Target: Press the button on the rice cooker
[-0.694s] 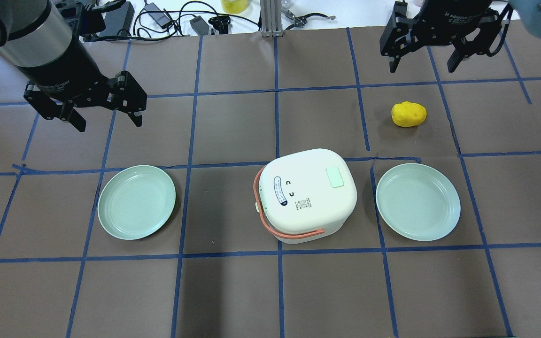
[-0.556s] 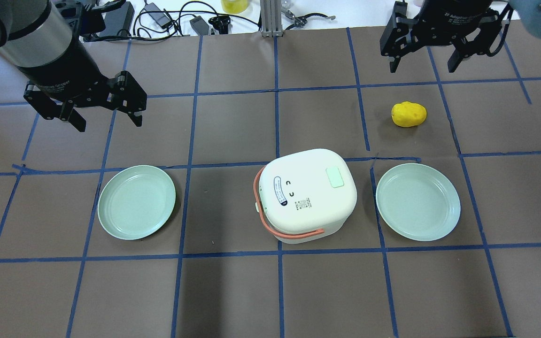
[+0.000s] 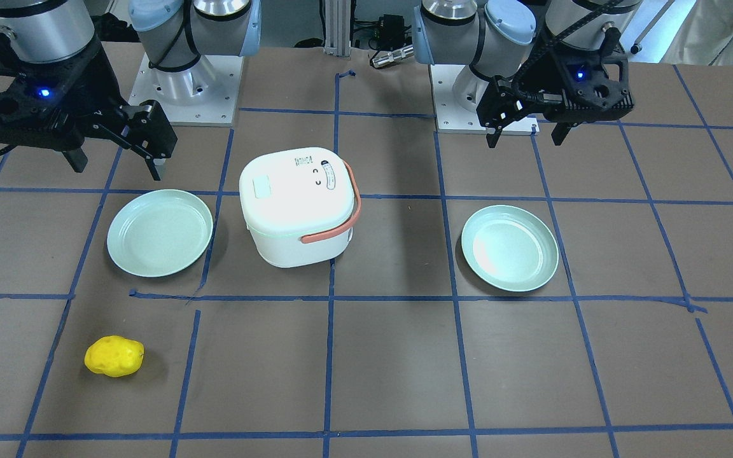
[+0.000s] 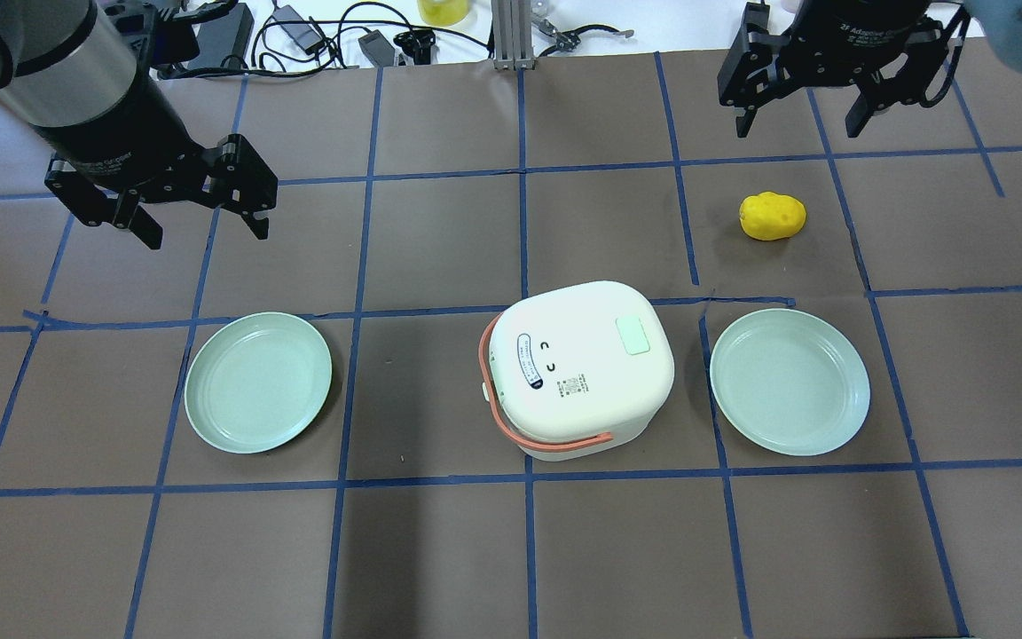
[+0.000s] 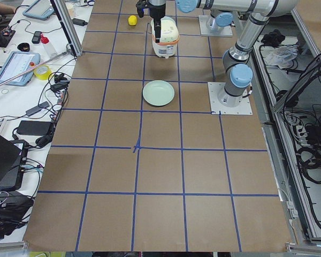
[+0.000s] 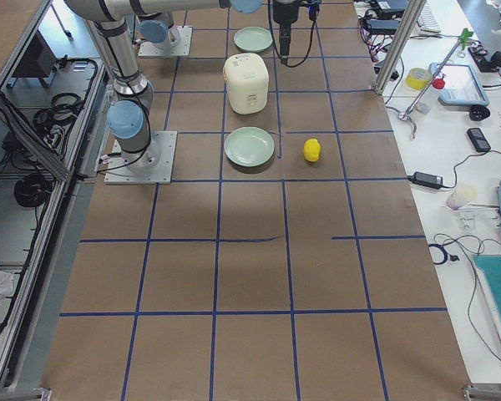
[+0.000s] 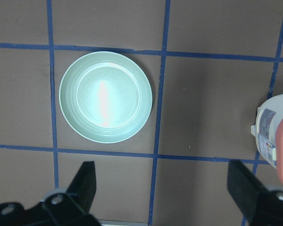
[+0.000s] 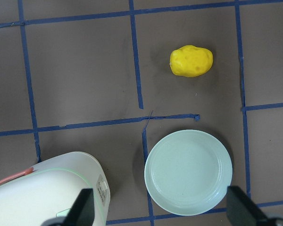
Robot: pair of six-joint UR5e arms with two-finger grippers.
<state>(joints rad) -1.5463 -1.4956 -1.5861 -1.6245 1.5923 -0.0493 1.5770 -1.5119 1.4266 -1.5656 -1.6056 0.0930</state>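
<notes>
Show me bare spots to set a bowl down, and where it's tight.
Bare: the squares beyond the rice cooker, between the left hand and right hand, and the stretch between cooker and left plate. Tight: the narrow gap between cooker and right plate, with the yellow potato just beyond.

Two green plates [image 4: 258, 382] [image 4: 789, 382] and a yellow potato [image 4: 772, 216] lie apart.

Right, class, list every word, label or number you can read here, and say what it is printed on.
"2F Adaptive": on the body of the right end effector, overhead view; the rest is cut off.
"Gripper": on the body of the left end effector; the word before it is blurred.
On the rice cooker lid: the oval label and the small printed block are too small to read.
</notes>
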